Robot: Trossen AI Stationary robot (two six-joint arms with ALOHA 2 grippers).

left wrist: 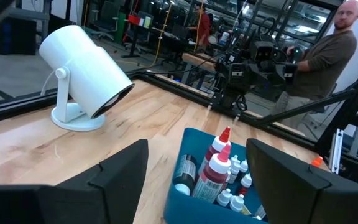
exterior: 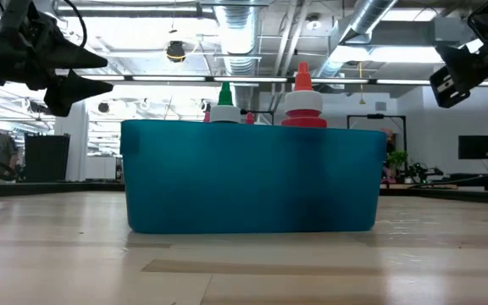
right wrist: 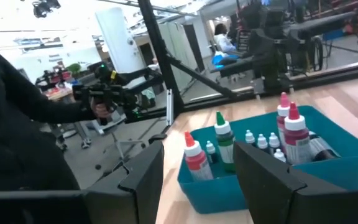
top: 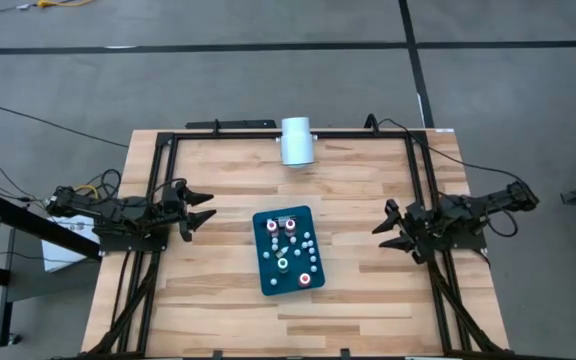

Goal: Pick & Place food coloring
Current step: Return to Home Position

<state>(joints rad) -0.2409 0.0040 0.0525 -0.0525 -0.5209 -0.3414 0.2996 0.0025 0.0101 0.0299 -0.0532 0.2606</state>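
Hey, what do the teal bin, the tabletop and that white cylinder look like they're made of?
The bin: probably molded plastic, smooth opaque teal walls with a soft sheen. The tabletop: wood, light butcher-block strips with visible grain, low-gloss finish. The white cylinder: smooth matte white shell on a round foot, likely plastic, though painted metal is possible.

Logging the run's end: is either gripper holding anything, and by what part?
Nothing is held. The left gripper and right gripper hang open and empty, either side of the blue bin.
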